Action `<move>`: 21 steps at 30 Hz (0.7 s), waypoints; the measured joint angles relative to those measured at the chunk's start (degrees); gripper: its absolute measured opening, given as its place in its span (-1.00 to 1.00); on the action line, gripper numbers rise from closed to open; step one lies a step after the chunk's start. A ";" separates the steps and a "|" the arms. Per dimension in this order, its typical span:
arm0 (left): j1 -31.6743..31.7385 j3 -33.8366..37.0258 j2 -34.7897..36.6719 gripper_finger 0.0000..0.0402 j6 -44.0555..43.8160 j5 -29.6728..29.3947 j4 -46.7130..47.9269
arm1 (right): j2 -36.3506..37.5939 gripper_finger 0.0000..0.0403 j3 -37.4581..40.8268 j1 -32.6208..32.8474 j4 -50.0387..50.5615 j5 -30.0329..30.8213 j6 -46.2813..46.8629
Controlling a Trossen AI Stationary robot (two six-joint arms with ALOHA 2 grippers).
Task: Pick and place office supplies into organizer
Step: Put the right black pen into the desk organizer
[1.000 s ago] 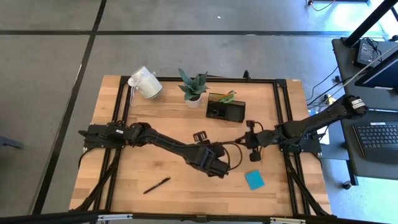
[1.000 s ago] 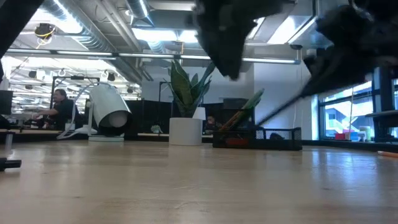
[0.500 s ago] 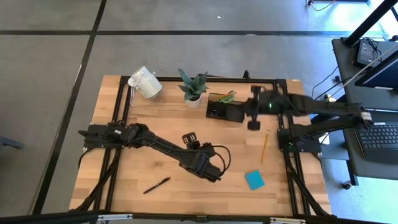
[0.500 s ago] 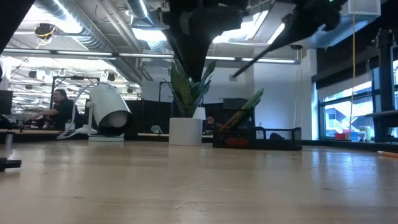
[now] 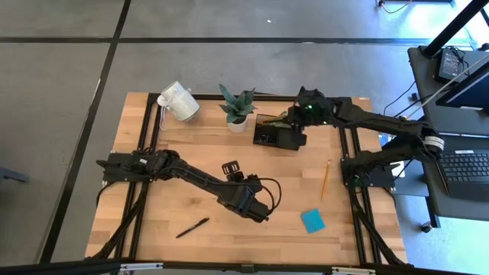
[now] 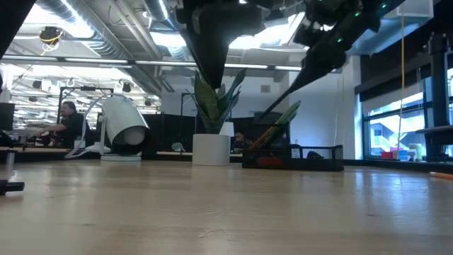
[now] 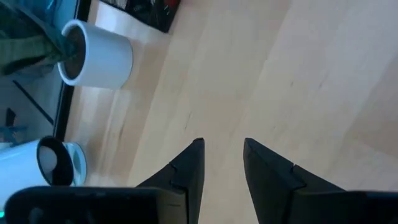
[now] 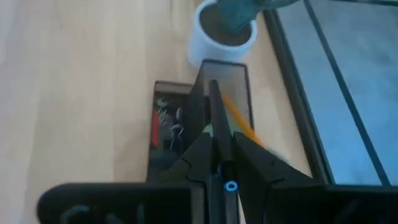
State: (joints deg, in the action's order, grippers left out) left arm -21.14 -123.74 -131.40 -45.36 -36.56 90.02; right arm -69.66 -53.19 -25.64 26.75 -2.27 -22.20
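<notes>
The black organizer (image 5: 276, 134) stands near the table's far edge, beside the potted plant; in the right wrist view the organizer (image 8: 166, 121) holds a red block, clips and an orange pencil (image 8: 239, 121). My right gripper (image 5: 299, 117) hovers just above it, shut on a black pen (image 8: 213, 106). My left gripper (image 5: 230, 167) is open above the bare table's middle (image 7: 221, 149). On the table lie a yellow pencil (image 5: 325, 179), a blue sticky-note pad (image 5: 312, 221) and a second black pen (image 5: 192, 227). My right gripper pinches the black pen between its two fingers (image 8: 200, 152), with the fingers lying along it. The pen's long free end (image 6: 290, 88) sticks out ahead of them. It is lifted clear and slants down toward the organizer's tall compartment (image 8: 227, 81). I cannot tell which part of the pen sits in the fingers.
A white desk lamp stands at the far left. The white pot with the spiky plant (image 5: 238, 108) stands right beside the organizer. Black frame rails run along the table's left and right sides.
My right gripper has risen from the table's right middle and travelled toward the far edge, carrying the pen, until it is over the organizer. With the arm gone, the yellow pencil shows on the table. My left gripper has shifted slightly toward the table's left.
</notes>
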 joint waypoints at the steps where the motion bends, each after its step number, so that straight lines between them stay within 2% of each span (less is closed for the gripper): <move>1: -0.02 0.00 0.15 -0.48 0.25 -0.11 0.00 | -1.02 -0.75 0.00 -0.25 -1.34 -0.01 -0.13; 9: 0.52 0.01 0.61 -0.48 1.40 0.06 -0.01 | -6.76 -0.75 0.00 -3.04 -4.90 -0.56 -0.60; 13: 1.55 2.51 3.57 -0.48 2.10 1.72 -0.06 | -8.95 -0.74 -0.02 -4.64 -5.85 -2.05 -0.59; 17: 1.94 11.25 10.51 -0.51 -0.72 1.80 -4.83 | -10.01 -0.73 0.00 -4.97 -7.52 -2.57 -0.61; 21: 1.80 26.84 21.81 -0.58 0.36 3.33 -23.10 | -10.04 -0.69 0.00 -5.01 -9.59 -2.38 -0.77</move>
State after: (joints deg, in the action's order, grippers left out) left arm -19.33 -96.90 -109.59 -45.01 -33.23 66.91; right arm -79.70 -53.19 -30.65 17.16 -4.65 -22.97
